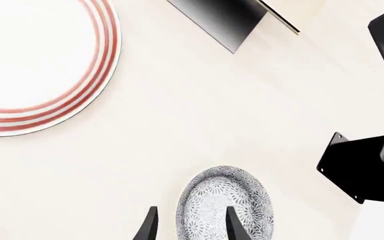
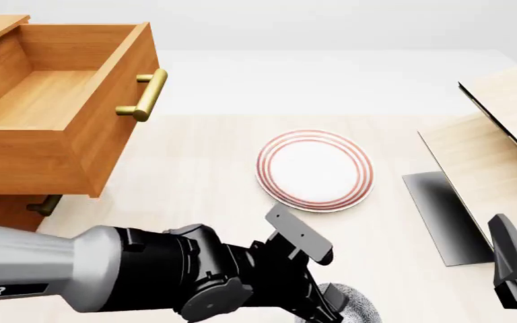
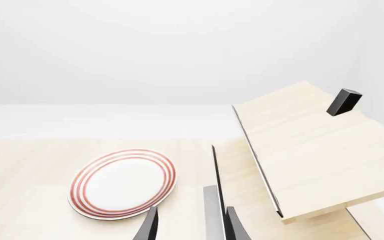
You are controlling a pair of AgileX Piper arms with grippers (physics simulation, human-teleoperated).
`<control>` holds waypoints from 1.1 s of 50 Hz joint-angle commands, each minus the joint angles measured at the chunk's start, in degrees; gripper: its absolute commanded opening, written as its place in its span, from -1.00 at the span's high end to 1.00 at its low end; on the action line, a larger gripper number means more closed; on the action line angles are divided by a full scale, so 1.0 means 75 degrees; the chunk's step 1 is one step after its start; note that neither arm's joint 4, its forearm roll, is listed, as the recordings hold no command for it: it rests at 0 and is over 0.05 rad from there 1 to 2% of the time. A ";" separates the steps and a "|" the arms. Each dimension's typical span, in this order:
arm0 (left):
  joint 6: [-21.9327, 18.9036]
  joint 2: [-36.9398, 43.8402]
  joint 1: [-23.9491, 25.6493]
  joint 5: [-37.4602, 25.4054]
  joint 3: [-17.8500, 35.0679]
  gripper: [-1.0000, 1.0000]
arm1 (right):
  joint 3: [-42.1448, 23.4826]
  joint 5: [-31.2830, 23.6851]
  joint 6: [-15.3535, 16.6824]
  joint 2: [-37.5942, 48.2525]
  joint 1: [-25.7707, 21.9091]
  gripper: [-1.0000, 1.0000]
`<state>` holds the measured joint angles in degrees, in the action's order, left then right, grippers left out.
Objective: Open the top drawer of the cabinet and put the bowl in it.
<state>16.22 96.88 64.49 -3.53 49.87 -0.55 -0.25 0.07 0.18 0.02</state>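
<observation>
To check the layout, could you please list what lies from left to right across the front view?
Top drawer, pulled open, → its brass handle → red-ringed plate → pale wood structure at the right edge.

Bowl: white, dense dark grey-blue speckled floral pattern.
Plate: white, concentric red rings at rim.
Top drawer: orange-brown wood; handle brass-yellow.
Cabinet: same orange-brown.
Table: pale cream wood grain.
Shelf structure: light wood, dark edges.
Left arm: silver-grey sleeve, black joints.
</observation>
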 commanded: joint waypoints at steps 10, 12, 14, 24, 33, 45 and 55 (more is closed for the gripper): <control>0.0280 0.0279 0.0096 0.0456 -0.0167 -1.00 | 0.0014 0.0009 -0.0001 -0.0002 -0.0001 -1.00; 0.0311 0.0317 0.0091 0.0512 -0.0195 -1.00 | 0.0014 0.0008 0.0000 -0.0002 0.0000 -1.00; 0.0349 0.0384 0.0140 0.0540 -0.0157 -1.00 | 0.0014 0.0007 -0.0002 -0.0001 0.0001 -1.00; 0.0443 0.0521 0.0109 0.0788 -0.0287 -1.00 | 0.0014 0.0009 0.0001 -0.0002 0.0000 -1.00; 0.0582 0.0588 0.0129 0.0955 -0.0373 -1.00 | 0.0014 0.0008 -0.0002 -0.0002 -0.0001 -1.00; 0.0640 0.0676 0.0095 0.1109 -0.0472 -1.00 | 0.0014 0.0009 0.0000 -0.0002 0.0000 -1.00; 0.0668 0.0686 0.0015 0.1226 -0.0584 -1.00 | 0.0014 0.0008 -0.0001 -0.0001 -0.0002 -1.00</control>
<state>20.88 101.93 64.99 4.79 46.26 -0.55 -0.25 0.06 0.18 0.02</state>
